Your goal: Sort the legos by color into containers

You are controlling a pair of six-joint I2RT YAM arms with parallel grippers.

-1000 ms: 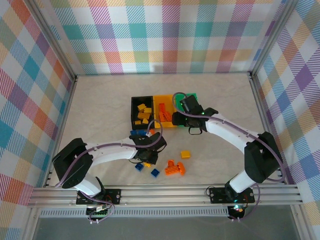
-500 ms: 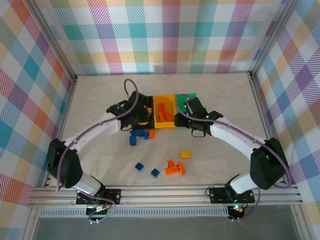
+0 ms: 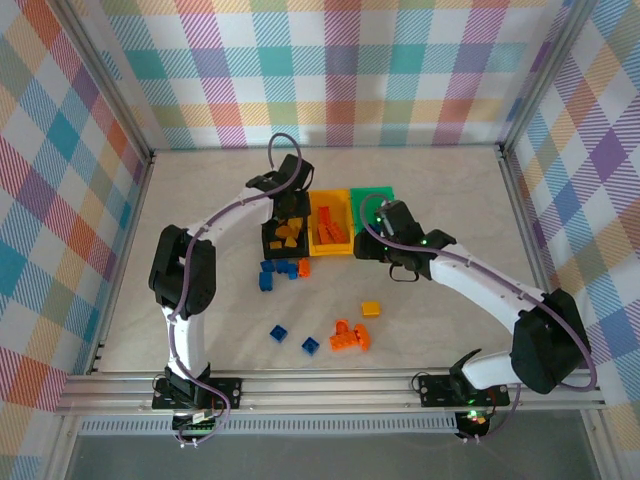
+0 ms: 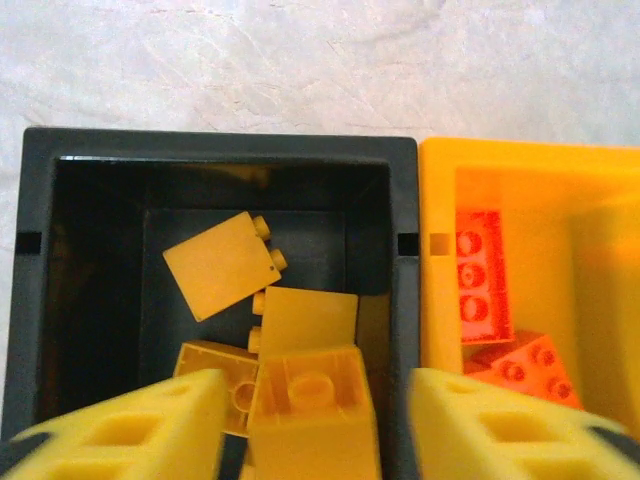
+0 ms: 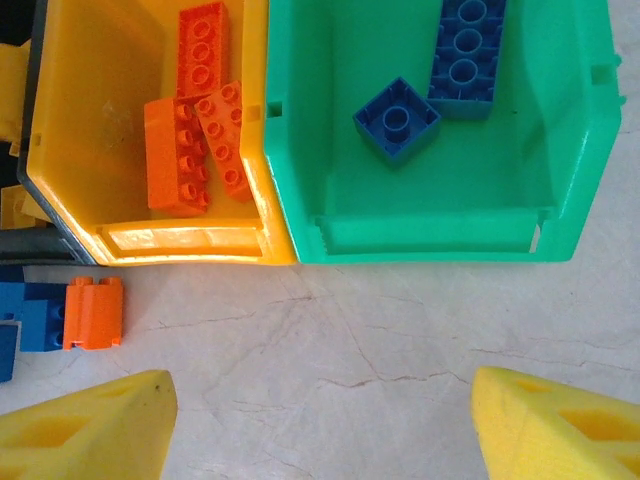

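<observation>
Yellow brick (image 4: pixel 315 435), hollow side up, loose inside spread left claw (image 4: pixel 317 388) over black bin (image 4: pixel 30 300); right claw (image 5: pixel 322 385) apart too

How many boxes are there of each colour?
Black open-top rectangular plastic bin: 1
Yellow-orange open-top rectangular plastic bin: 1
Green open-top rectangular plastic bin: 1
Total: 3 bins
</observation>
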